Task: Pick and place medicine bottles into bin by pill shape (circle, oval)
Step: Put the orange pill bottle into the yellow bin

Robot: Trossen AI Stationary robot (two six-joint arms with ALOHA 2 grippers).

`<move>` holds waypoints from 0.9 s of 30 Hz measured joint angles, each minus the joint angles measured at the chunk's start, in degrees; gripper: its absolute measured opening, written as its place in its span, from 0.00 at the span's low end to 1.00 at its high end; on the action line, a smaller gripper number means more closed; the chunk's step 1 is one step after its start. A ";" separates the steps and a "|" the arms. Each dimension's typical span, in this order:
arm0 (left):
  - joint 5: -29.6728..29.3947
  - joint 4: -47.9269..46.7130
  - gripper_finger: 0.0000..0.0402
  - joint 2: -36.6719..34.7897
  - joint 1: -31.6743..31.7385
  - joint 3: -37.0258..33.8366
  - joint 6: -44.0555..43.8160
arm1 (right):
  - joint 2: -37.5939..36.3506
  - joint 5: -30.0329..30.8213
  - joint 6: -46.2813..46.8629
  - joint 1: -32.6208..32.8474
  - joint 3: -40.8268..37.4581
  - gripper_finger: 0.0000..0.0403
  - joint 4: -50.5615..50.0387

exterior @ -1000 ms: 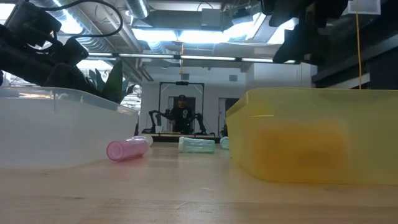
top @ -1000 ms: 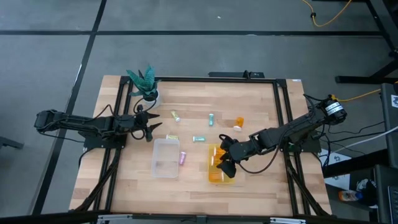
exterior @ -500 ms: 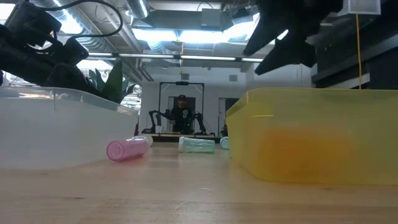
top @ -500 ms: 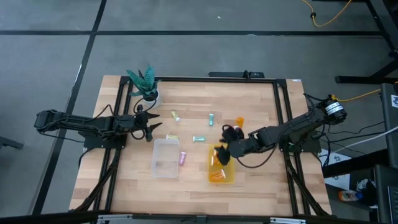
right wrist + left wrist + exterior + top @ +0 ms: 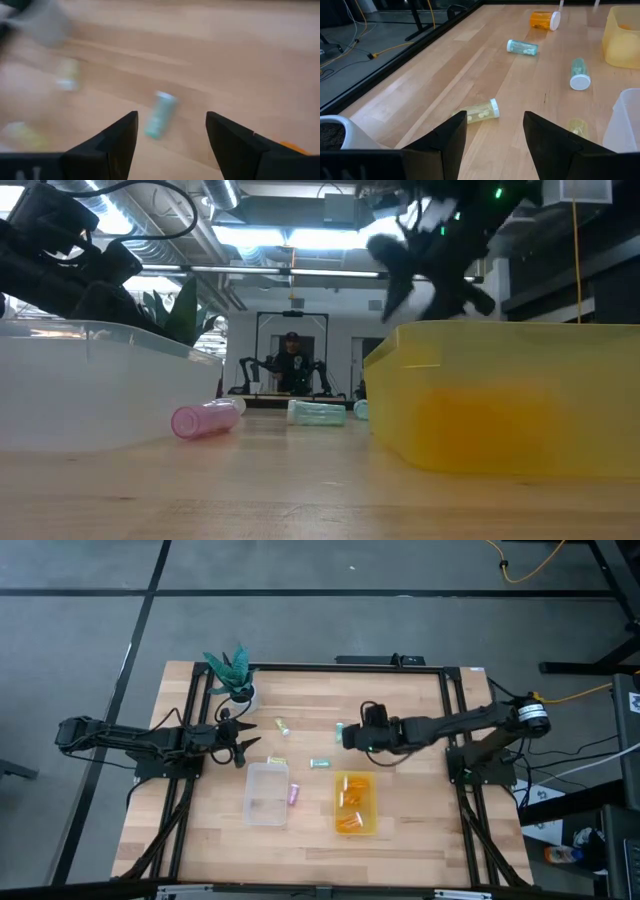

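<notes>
Small bottles lie on their sides on the wooden table: a pale yellow-green one (image 5: 282, 726), a teal one (image 5: 340, 727), another teal one (image 5: 320, 763), a yellowish one (image 5: 276, 759) and a pink one (image 5: 294, 793). An orange one (image 5: 545, 20) shows in the left wrist view. Orange bottles lie in the yellow bin (image 5: 372, 825). My right gripper (image 5: 348, 738) is open and empty, well above the table next to the far teal bottle (image 5: 160, 119). My left gripper (image 5: 246, 747) is open and empty, left of the yellowish bottle (image 5: 480, 111).
A clear bin (image 5: 266, 808) stands left of the yellow bin, with the pink bottle between them. A potted green plant (image 5: 232, 672) stands at the far left corner, just beyond my left gripper. Black frame rails (image 5: 455, 730) run along the table's sides.
My right gripper has gone from above the yellow bin toward the table's far edge and a little left, to the far teal bottle. The bottles on the table and both bins have stayed where they were.
</notes>
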 joint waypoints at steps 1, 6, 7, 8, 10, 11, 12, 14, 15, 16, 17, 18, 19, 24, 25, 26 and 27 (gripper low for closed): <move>0.02 -0.02 0.47 0.00 0.00 0.00 -0.09 | 0.62 -1.51 1.45 -1.05 0.00 0.58 -1.95; 0.00 -0.01 0.47 0.01 0.02 0.00 -0.09 | 4.04 -6.38 11.28 -3.87 0.00 0.58 -13.02; 0.01 -0.01 0.47 0.02 0.00 0.00 -0.09 | 4.68 -6.53 13.43 -4.07 0.00 0.58 -14.90; 0.01 -0.02 0.47 -0.01 0.00 0.00 -0.07 | 5.27 -6.44 15.69 -4.13 0.00 0.58 -16.30; 0.00 -0.01 0.47 0.01 0.02 0.00 0.01 | 6.43 -6.30 19.06 -4.21 -0.02 0.58 -16.86; 0.00 0.00 0.47 -0.01 0.00 0.00 0.07 | 6.96 -6.32 19.88 -4.27 -0.02 0.58 -16.79; 0.00 -0.02 0.47 0.00 0.02 0.00 0.09 | 7.54 -6.37 20.11 -4.32 -0.02 0.58 -16.55; 0.00 -0.01 0.47 0.00 0.01 0.00 0.09 | 8.74 -7.04 20.15 -4.32 0.00 0.58 -16.11; 0.02 0.00 0.47 -0.01 0.00 0.00 0.09 | 9.34 -7.30 20.14 -4.31 0.00 0.58 -16.27; 0.00 -0.02 0.47 0.01 0.02 0.00 0.09 | 9.93 -7.31 20.16 -4.30 0.00 0.58 -16.35; 0.00 0.00 0.47 0.00 0.00 0.00 0.09 | 10.50 -7.30 20.17 -4.32 0.00 0.58 -16.38; 0.00 -0.02 0.47 0.01 0.02 0.00 0.09 | 10.96 -7.00 20.15 -4.32 0.00 0.58 -16.44; 0.00 -0.01 0.47 0.01 0.01 0.00 0.11 | 11.33 -6.29 20.15 -4.32 0.00 0.59 -16.58; 0.00 -0.02 0.47 0.02 0.02 0.00 0.15 | 11.27 -1.83 19.30 -4.32 0.25 0.58 -16.81; 0.00 -0.02 0.47 -0.01 0.01 0.00 0.30 | 11.07 -1.38 18.65 -4.32 0.48 0.58 -16.97; 0.00 -0.02 0.47 0.01 0.01 0.00 0.73 | 10.80 -1.33 18.56 -4.32 0.89 0.58 -17.27; 0.00 -0.02 0.47 0.02 0.00 0.00 1.25 | 10.54 -1.42 18.65 -4.32 1.24 0.58 -18.28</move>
